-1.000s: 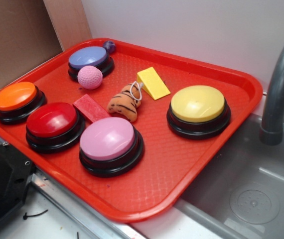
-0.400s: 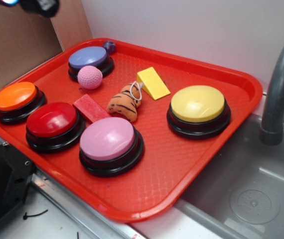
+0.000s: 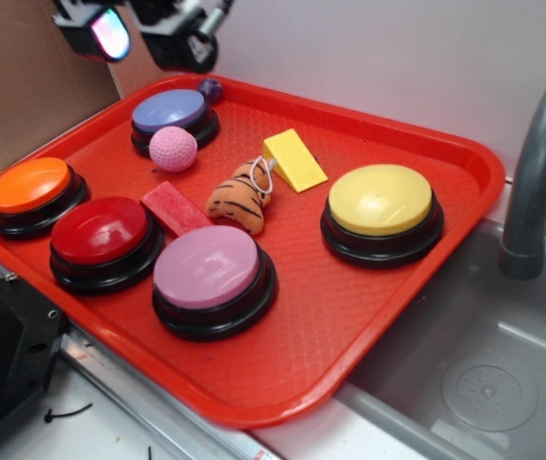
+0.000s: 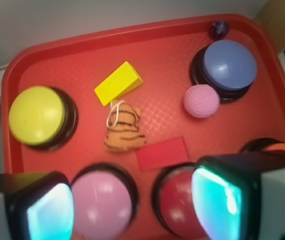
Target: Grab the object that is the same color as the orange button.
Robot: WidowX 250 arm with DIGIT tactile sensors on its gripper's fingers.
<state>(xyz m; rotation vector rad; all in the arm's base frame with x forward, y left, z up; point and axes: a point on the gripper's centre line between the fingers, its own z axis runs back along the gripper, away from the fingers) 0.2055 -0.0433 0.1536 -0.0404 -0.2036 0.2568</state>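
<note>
Wrist cam: I'm looking down on the red tray (image 4: 42, 60). Gripper (image 4: 132, 202) fingers (image 4: 217, 197) sit wide apart at the bottom edge, nothing between them. Tiger-striped orange plush (image 4: 124, 132) lies mid-tray, just below the yellow wedge (image 4: 118, 83), just above the red block (image 4: 162, 153). Orange button (image 4: 277, 147) barely shows at right, mostly hidden behind the right finger. Pink ball (image 4: 201, 100) touches the blue button (image 4: 228, 66).

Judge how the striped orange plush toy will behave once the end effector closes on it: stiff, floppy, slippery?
The striped plush toy looks soft and stuffed, so it would probably squash rather than slip. It seems light for its size. Its white string loop lies loose and would likely dangle or snag on the yellow wedge nearby.
</note>
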